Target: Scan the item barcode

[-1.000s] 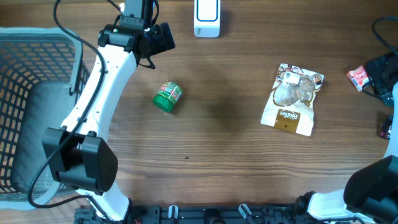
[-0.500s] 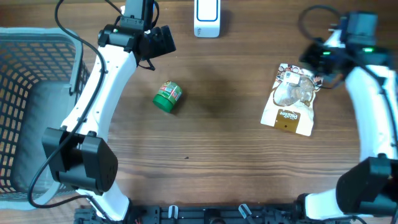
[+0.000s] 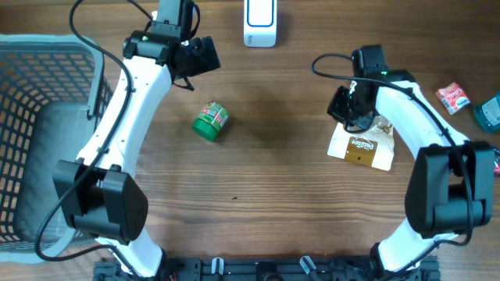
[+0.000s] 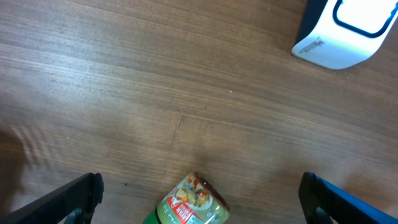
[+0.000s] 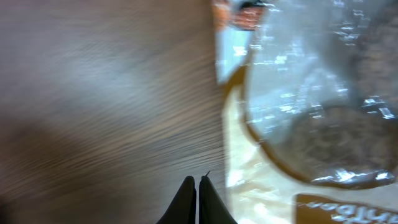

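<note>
A white barcode scanner [image 3: 259, 23] stands at the table's far edge, also seen in the left wrist view [image 4: 339, 31]. A green jar [image 3: 211, 121] lies on its side left of centre. My left gripper [image 3: 203, 53] hovers open beyond it; in its wrist view the jar [image 4: 189, 206] lies between the wide-spread fingers [image 4: 74, 200] of the gripper [image 4: 200, 190], untouched. A tan snack pouch [image 3: 366, 144] lies flat at the right. My right gripper [image 3: 346, 108] is over the pouch's upper left edge, shut with nothing in it. Its joined tips [image 5: 197, 198] hang beside the pouch [image 5: 311, 124].
A large wire basket [image 3: 31, 133] fills the left side. A small red packet [image 3: 452, 97] and a teal object [image 3: 488, 114] lie at the far right edge. Bare wood spreads between the jar and the pouch.
My right arm has swung in from the right edge to the pouch's upper left edge, and its jaws have shut. The left arm, jar and pouch stayed put.
</note>
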`<state>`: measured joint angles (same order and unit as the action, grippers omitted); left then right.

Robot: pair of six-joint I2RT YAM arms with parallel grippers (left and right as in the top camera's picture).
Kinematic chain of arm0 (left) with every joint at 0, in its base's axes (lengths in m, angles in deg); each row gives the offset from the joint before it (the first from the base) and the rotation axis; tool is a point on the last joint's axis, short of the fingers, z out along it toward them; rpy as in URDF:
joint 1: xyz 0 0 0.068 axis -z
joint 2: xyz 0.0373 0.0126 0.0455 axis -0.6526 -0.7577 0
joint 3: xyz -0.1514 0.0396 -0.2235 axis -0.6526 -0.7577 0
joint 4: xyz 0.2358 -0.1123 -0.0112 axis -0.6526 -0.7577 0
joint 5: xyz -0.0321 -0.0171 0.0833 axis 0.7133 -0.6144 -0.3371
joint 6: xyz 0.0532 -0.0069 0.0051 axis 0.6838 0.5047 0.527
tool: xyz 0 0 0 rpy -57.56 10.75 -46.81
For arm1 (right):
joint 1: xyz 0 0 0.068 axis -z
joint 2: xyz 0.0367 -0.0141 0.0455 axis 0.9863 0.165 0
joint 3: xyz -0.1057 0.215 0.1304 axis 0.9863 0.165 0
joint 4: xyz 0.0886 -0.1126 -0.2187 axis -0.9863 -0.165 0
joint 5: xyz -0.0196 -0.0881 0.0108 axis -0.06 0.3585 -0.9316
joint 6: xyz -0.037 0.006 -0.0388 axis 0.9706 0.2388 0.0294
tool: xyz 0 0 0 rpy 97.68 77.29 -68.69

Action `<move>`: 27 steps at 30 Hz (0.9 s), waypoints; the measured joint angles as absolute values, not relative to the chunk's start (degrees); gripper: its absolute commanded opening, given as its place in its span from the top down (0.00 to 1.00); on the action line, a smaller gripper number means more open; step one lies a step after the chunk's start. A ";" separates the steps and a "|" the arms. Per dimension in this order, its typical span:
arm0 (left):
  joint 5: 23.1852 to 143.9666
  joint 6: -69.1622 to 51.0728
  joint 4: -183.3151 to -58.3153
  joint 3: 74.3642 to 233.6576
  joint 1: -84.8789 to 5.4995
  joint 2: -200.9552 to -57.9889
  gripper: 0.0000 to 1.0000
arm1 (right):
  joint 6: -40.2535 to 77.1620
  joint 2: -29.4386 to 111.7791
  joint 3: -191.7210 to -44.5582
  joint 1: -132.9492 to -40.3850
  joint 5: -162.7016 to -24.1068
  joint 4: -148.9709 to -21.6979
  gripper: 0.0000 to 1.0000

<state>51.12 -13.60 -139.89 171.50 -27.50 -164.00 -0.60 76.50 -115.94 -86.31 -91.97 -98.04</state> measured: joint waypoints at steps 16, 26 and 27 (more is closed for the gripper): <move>51.12 -13.60 -141.31 171.50 -27.53 -164.00 0.00 | 0.82 78.12 -115.86 -78.48 -81.35 -99.18 0.96; 51.12 -13.60 -141.28 171.50 -27.50 -164.00 0.00 | 4.47 78.14 -115.75 -72.56 -83.62 -98.57 0.78; 51.12 -13.60 -141.28 171.50 -27.53 -164.00 0.00 | 5.19 78.14 -115.70 -73.41 -83.62 -98.59 0.77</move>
